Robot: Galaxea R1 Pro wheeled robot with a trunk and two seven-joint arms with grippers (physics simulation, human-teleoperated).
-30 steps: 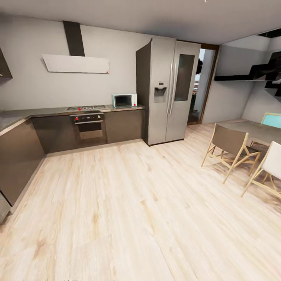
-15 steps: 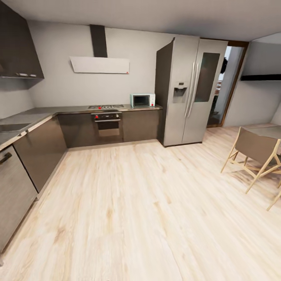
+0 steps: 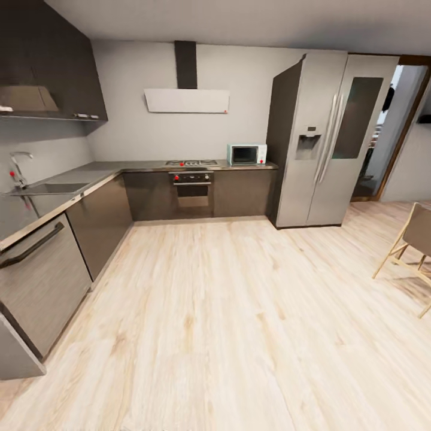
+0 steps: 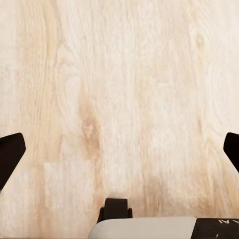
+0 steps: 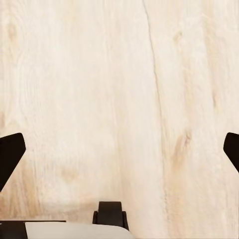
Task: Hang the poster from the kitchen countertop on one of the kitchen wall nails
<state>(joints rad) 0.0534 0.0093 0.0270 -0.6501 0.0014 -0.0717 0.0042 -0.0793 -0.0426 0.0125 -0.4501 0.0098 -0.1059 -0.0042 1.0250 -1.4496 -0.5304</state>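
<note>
With both arms hanging over bare boards, I read my left gripper [image 4: 119,149] as spread wide, its two dark fingertips [image 4: 11,152] sitting at opposite edges of the left wrist view with nothing between them but the pale wooden floor [image 4: 119,89]. My right gripper [image 5: 119,149] looks the same in its own wrist view: fingers far apart, holding nothing, light planks beneath. Moving out to the head view, I take the fridge [image 3: 329,137] as my landmark, a tall steel double-door unit standing at the far wall. Touching its left side, the kitchen countertop [image 3: 108,170] runs leftward along that wall, carrying a small white microwave [image 3: 246,154] just beside the fridge, then a gas hob [image 3: 191,162] over a built-in oven [image 3: 192,191]. Above the hob, a flat white extractor hood [image 3: 187,100] hangs on the wall. Well left of the fridge the counter turns toward me, holding a steel sink [image 3: 51,188] and tap [image 3: 18,167] under dark wall cabinets [image 3: 48,66]. Right of the fridge I see a doorway [image 3: 398,131], and nearer me a wooden chair [image 3: 413,245]. On the stretches of counter visible to me I cannot make out the poster.
</note>
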